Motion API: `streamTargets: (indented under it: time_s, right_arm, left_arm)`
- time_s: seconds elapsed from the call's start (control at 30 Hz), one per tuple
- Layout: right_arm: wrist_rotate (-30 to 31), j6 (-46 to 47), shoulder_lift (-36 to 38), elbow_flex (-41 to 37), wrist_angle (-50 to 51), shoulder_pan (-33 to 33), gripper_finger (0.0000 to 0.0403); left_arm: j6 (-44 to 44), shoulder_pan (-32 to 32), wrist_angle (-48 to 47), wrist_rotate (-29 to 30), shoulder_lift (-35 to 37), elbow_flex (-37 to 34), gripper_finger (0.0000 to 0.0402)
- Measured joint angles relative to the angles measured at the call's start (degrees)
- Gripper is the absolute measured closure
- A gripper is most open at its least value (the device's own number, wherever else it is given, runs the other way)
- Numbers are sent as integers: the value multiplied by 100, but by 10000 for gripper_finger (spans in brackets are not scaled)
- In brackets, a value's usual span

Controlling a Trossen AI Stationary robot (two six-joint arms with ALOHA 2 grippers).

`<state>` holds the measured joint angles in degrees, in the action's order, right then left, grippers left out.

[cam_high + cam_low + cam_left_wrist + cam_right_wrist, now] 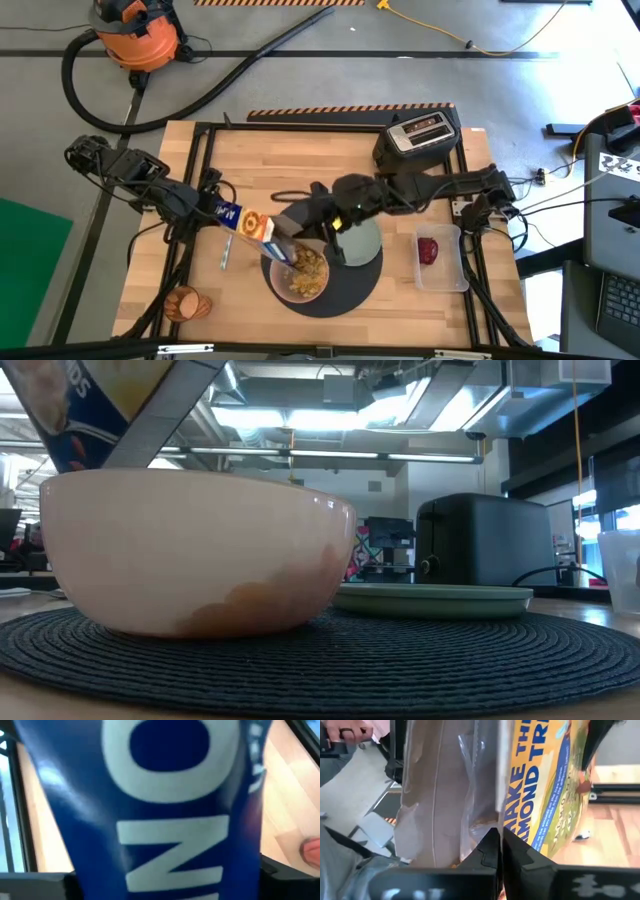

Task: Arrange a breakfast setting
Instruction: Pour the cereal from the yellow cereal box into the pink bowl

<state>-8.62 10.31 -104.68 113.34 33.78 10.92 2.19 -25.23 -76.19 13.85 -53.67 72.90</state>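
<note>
Nearest the table's front edge, the orange cup (187, 303) is standing at the left corner, well apart from everything else. To the right of it, the round dark mat (352, 292) is carrying the pink bowl (298, 275), already holding some cereal, and the pale green plate (362, 240) just beside it. The left gripper (228, 213) is clamping a cereal box (262, 232) across its sides and tipping it, mouth down, over the bowl's rim. The right gripper (300, 228) is working at that mouth with its fingers pressed together; in its wrist view the fingertips (490, 851) sit right against the clear inner bag (450, 795), though I cannot tell whether they are pinching it.

The bowl looks only partly filled, but I judge the pour is nearly over. Doing it well means bringing the box upright slowly, keeping its mouth above the bowl until the flakes stop falling, and not nudging the rim.

The spoon (225, 252) is lying on the wood left of the mat. The apple (428, 250) is resting in a clear tray (440, 258) to the right. Farthest back, the black toaster (420, 136) is standing.
</note>
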Motion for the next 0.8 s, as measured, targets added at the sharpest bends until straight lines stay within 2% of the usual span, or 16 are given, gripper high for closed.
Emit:
streamTargets:
  time_s: [0.27,0.43,0.63,0.8]
  right_arm:
    - [-176,150,-23,350,330,-360,403]
    - [-412,250,-43,506,385,-512,403]
    - [-450,190,-16,527,251,-700,403]
    - [-433,8,-10,529,273,-953,403]
  left_arm:
    - [-798,0,179,631,2,7,91]
    - [-794,0,409,841,2,7,52]
    - [-765,0,390,1282,2,7,45]
    - [-765,0,363,1431,2,6,50]
